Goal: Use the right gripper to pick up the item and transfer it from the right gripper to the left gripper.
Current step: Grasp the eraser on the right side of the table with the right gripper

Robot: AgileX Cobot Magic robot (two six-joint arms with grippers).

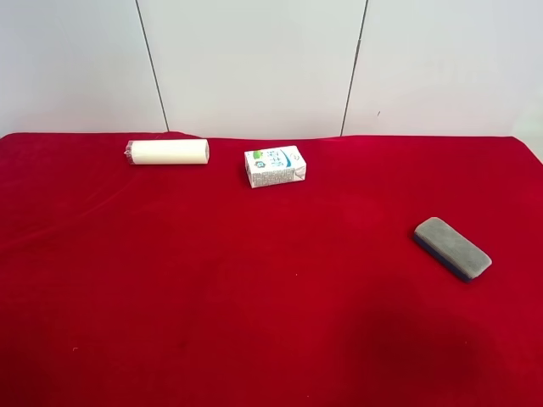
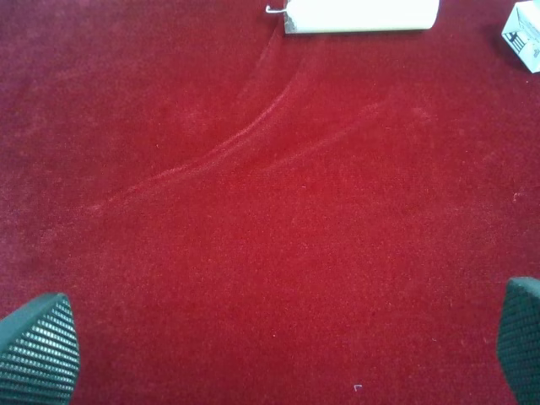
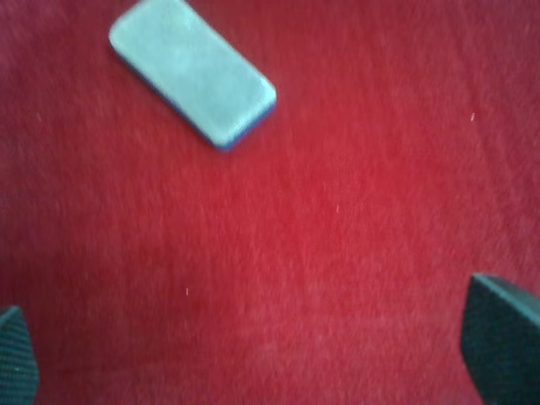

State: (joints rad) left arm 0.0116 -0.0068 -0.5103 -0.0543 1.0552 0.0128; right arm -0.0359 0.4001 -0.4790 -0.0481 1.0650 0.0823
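The board eraser [image 1: 452, 248], grey felt on a dark blue base, lies flat on the red cloth at the exterior high view's right. It also shows in the right wrist view [image 3: 192, 70], lying slantwise ahead of my right gripper [image 3: 257, 359], which is open and empty, well short of it. My left gripper [image 2: 283, 350] is open and empty over bare red cloth. Neither arm shows in the exterior high view.
A cream cylinder [image 1: 168, 152] lies on its side at the back of the table, also in the left wrist view [image 2: 361, 15]. A white printed carton [image 1: 275, 166] stands beside it, its corner in the left wrist view [image 2: 525, 34]. The red cloth [image 1: 254, 280] has creases.
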